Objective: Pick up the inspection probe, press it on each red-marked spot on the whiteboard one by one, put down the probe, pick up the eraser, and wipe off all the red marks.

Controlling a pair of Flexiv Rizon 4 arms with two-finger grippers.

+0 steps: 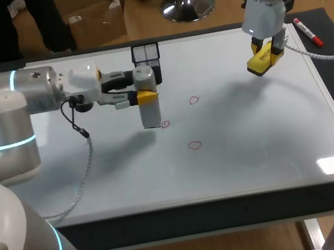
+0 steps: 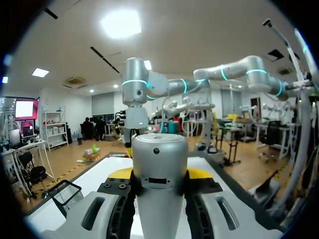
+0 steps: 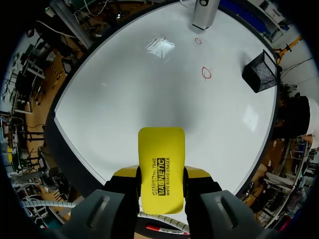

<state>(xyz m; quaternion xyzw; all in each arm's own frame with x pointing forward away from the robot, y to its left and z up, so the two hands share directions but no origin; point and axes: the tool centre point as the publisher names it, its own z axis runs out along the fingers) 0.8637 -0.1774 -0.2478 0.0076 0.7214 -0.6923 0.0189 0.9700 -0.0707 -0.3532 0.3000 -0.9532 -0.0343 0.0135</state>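
Clamped from two sides between left fingers (image 2: 122, 173): smooth silver probe (image 1: 150, 113), cylindrical, dome-topped, upright, lower end down at glossy whiteboard (image 1: 255, 148), just beside one of three thin red rings (image 1: 165, 124). Pinched between right fingers (image 3: 198, 173): flat yellow eraser (image 3: 161, 149), a rounded rectangle, above the board's far right part. Black wire-mesh basket (image 1: 145, 53) at far edge; red marker (image 1: 307, 33) on dark bench beyond.

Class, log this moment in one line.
left hand: shut on probe beside red mark | right hand: shut on eraser over whiteboard | red marks: three
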